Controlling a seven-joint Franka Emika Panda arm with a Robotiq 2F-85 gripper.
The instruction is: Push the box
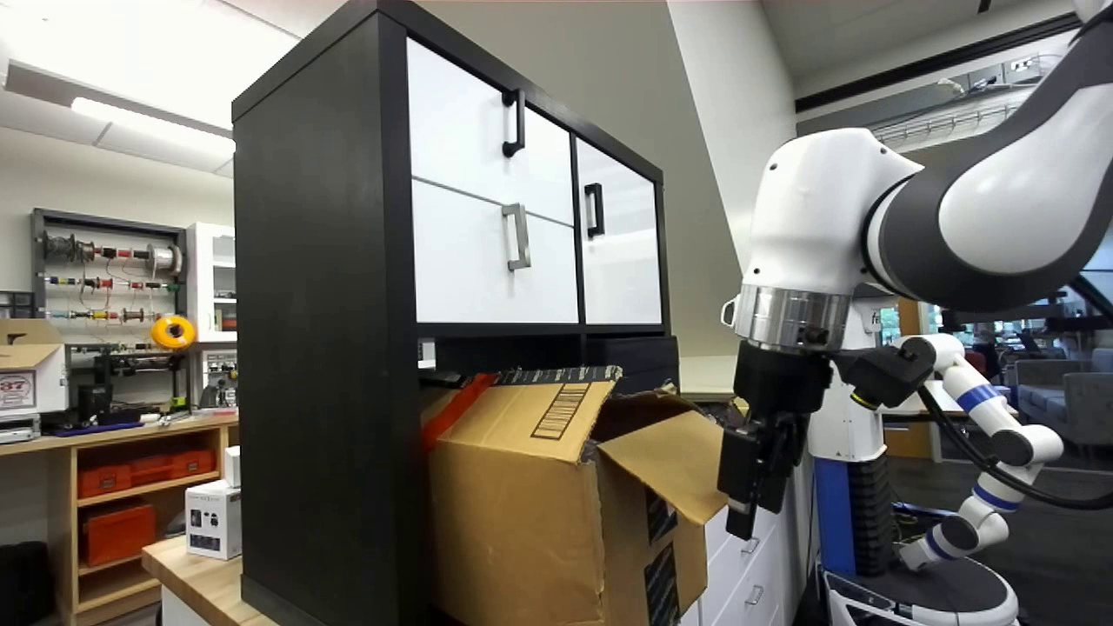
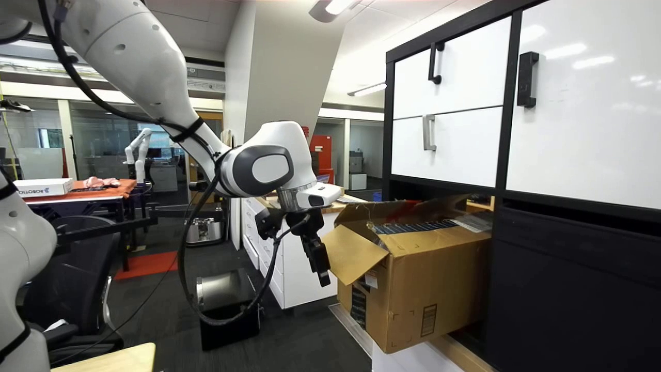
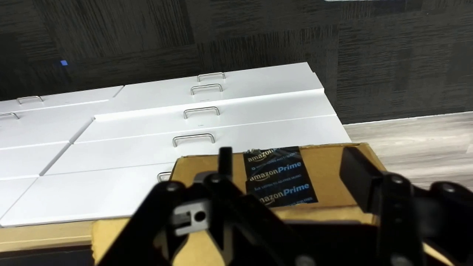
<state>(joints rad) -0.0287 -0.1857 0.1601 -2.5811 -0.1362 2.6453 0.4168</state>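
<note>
The box [image 1: 513, 530] is a large tan cardboard box with raised, loose flaps. In both exterior views it sits partly inside the black cabinet's lower opening, its flapped end sticking out; it also shows in an exterior view [image 2: 439, 289]. My gripper [image 1: 756, 509] points down just outside that end, beside an open flap; it also shows in an exterior view [image 2: 324, 279]. Whether it touches the flap I cannot tell. In the wrist view the gripper [image 3: 288, 171] has its fingers wide apart with nothing held. The box's end with black tape [image 3: 323, 171] lies beyond them.
The black cabinet [image 1: 313, 348] with white door panels surrounds the box's inner part; it also shows in an exterior view [image 2: 568, 258]. White drawers [image 3: 258, 105] stand low behind. A small white box [image 1: 213, 522] sits beside the cabinet. A black bin [image 2: 230, 320] stands on the floor.
</note>
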